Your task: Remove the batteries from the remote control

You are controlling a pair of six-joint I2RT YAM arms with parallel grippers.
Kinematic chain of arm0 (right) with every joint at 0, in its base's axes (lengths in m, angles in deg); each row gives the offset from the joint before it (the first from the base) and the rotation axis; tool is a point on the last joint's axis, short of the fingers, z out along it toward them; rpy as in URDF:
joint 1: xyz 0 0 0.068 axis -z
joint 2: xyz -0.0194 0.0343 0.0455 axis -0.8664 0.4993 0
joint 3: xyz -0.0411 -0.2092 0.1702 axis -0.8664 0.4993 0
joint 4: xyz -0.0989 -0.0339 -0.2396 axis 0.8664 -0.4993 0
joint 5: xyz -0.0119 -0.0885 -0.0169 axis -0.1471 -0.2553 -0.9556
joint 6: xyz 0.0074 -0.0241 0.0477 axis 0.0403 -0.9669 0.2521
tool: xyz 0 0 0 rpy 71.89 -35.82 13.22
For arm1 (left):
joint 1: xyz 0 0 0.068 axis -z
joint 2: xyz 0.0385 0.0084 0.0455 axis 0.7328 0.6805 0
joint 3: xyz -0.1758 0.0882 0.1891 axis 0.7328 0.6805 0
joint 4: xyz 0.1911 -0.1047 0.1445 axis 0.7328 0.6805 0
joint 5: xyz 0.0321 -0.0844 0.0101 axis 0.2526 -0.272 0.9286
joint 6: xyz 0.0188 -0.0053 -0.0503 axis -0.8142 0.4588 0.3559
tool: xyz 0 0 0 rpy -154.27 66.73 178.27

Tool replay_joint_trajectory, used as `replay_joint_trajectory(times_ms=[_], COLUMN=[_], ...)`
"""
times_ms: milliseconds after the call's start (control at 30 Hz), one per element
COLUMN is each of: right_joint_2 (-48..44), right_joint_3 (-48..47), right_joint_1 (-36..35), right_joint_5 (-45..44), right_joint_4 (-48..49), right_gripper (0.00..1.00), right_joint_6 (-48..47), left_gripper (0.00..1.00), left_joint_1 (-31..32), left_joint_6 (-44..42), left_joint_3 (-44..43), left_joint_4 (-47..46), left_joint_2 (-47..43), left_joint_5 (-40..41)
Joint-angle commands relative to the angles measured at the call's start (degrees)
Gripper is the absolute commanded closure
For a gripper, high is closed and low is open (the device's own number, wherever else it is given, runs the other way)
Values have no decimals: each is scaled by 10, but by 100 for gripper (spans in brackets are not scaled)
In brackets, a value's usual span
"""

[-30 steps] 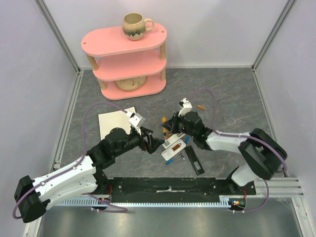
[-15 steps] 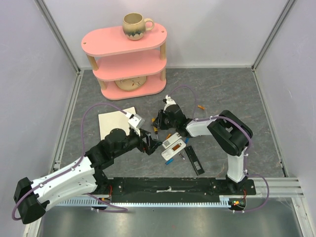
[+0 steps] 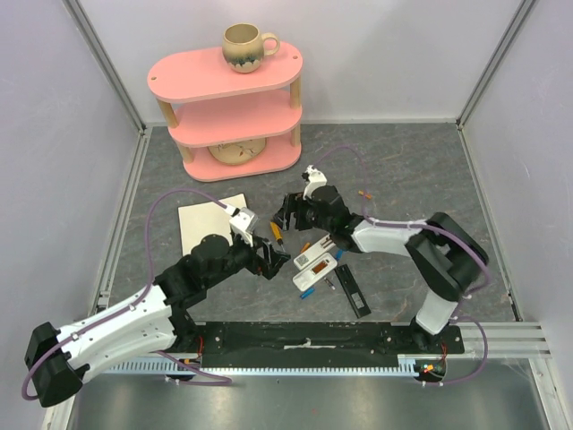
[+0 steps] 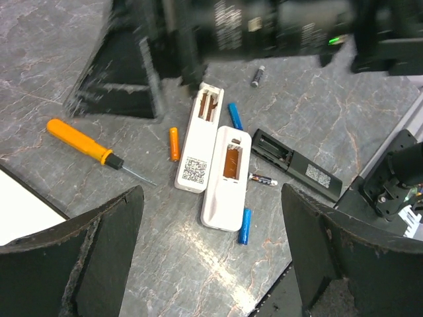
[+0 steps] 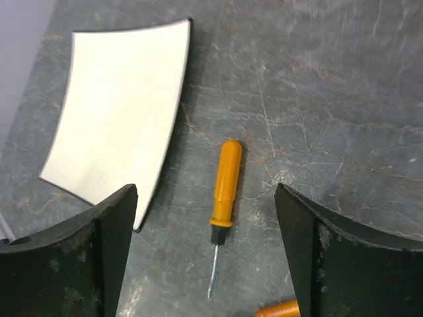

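Two white remote controls (image 4: 197, 148) (image 4: 226, 179) lie back up side by side, battery bays uncovered; no blue cell shows inside them. One of the blue batteries (image 4: 235, 115) lies beside the upper remote, another (image 4: 245, 226) by the lower one's near end. My left gripper (image 4: 211, 261) hovers open over the bare table just short of them, holding nothing. My right gripper (image 5: 208, 254) is open above the orange-handled screwdriver (image 5: 225, 191), which lies flat on the table. In the top view the right gripper (image 3: 286, 215) sits just left of the remotes (image 3: 315, 264), the left gripper (image 3: 276, 260) close by.
A white sheet (image 5: 119, 112) lies left of the screwdriver. A black remote (image 4: 297, 165) with an open bay lies right of the white ones. A small orange cylinder (image 4: 174, 144) and two dark cells (image 4: 263, 179) (image 4: 258, 76) lie loose. A pink shelf (image 3: 228, 112) stands at the back.
My right gripper swung left from the remotes towards the white sheet, then opened; the screwdriver now lies free beneath it. The left arm barely moved.
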Motion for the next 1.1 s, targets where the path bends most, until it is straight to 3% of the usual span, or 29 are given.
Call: replay_joint_trajectory(times_ms=[0,200,533,667,800,1067], right_joint_2=[-114,-288,-659,-791,-836,-744], right_joint_3=[29,94,213,234,246,209], right_joint_1=[-1,-1,0,0,0,0], right_joint_5=[-55,-165,-371,-408,-429,-444], right_joint_4=[1,-79,-268,-313,-318,-334], right_gripper=[9,2,2,2,2,2], right_joint_6=[-65,-116,-192,-198,-197,-184], left_gripper=[10,11,11,11,11,11], left_joint_1=[-1,-1,-1,-1,-1,-1], left_joint_6=[2,9,11,5,-15,-88], left_joint_3=[-2,-1,4,2,0,12], left_joint_4=[-8,-8,-12,-13,-22,-78], left_joint_2=[7,12,17,16,9,13], left_joint_5=[39,99,223,253,260,260])
